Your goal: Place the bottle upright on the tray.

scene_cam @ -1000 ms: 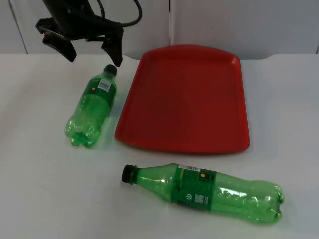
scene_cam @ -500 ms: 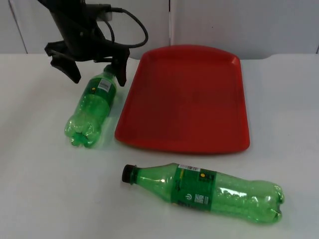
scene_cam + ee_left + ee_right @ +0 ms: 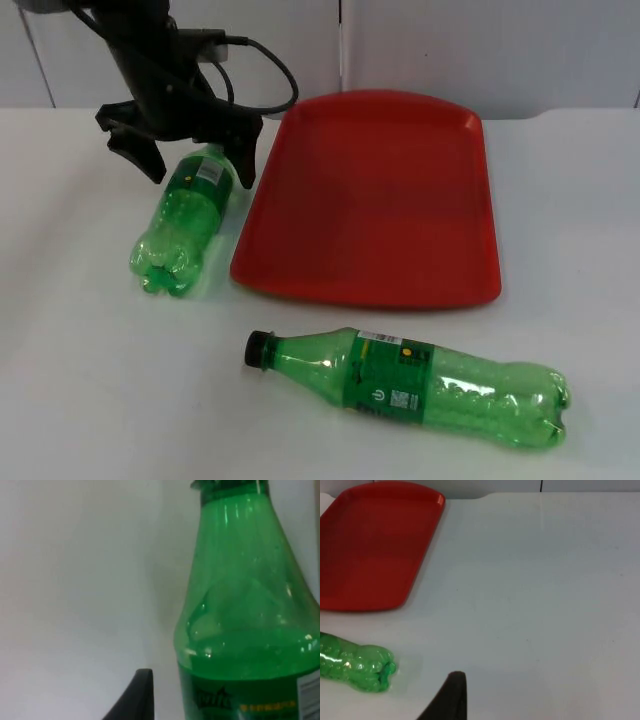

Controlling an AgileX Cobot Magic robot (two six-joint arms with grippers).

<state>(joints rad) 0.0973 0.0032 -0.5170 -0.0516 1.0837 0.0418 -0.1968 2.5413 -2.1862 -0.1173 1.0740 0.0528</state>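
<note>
A small green bottle (image 3: 185, 218) lies on its side left of the red tray (image 3: 375, 200), its cap end toward the wall. My left gripper (image 3: 197, 162) is open and straddles the bottle's neck end, one finger (image 3: 140, 155) on each side, not closed on it. Its wrist view shows the green bottle (image 3: 250, 620) close up, neck and label, with a black fingertip (image 3: 135, 697) beside it. A larger green bottle (image 3: 420, 385) with a black cap lies on its side near the table's front edge; its base end (image 3: 355, 667) appears in the right wrist view, as does the red tray (image 3: 372, 545).
The tray holds nothing. White table stretches to the right of the tray and in front of the small bottle. The grey partition wall (image 3: 450, 50) closes off the back. The right arm waits, with only a fingertip (image 3: 447, 700) in its wrist view.
My left gripper has come down and forward from above the small bottle's cap until its open fingers straddle the neck. Both bottles and the tray have stayed put.
</note>
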